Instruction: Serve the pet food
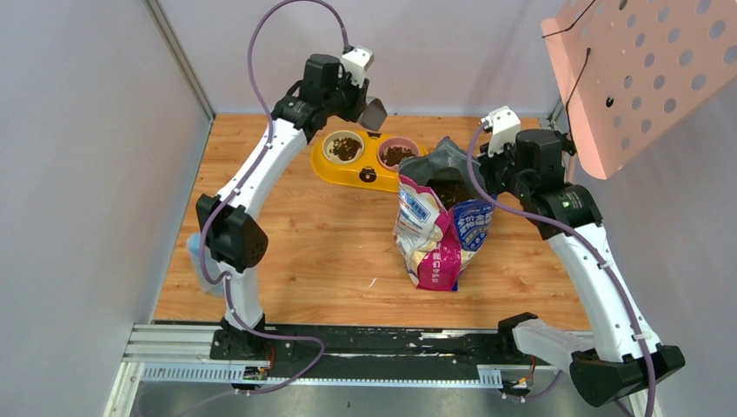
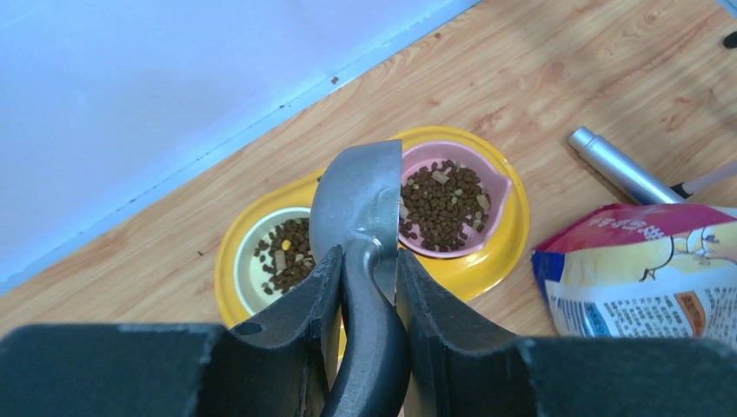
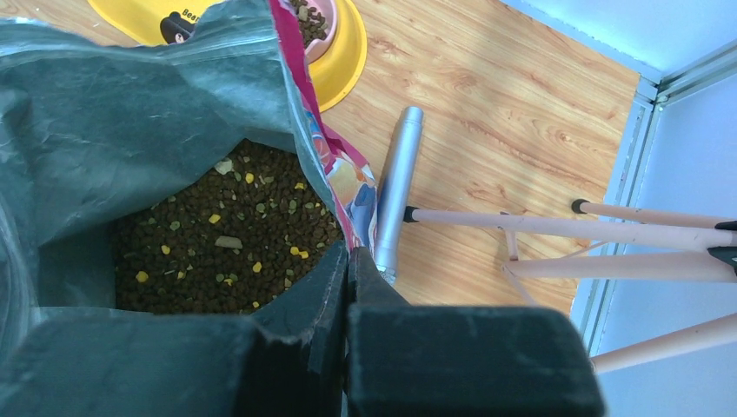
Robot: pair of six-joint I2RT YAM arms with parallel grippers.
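Note:
Dark brown pet food [image 3: 235,234] fills the open printed bag [image 1: 439,230], and more of it lies in the cream bowl [image 2: 282,254] and the pink bowl [image 2: 445,204] of the yellow double feeder [image 1: 341,174]. My left gripper [image 2: 365,261] is shut on the handle of the grey metal scoop [image 2: 361,195], which hangs above the feeder between the two bowls. The scoop's back faces the camera, so its load is hidden. My right gripper [image 3: 348,254] is shut on the bag's rim [image 3: 300,130], holding the mouth open.
A silver cylinder [image 3: 395,187] lies on the wooden table right of the bag. Thin pale pink rods of a stand [image 3: 556,228] cross beyond it. A perforated pink panel [image 1: 643,74] hangs at the top right. Walls close the table's left, back and right.

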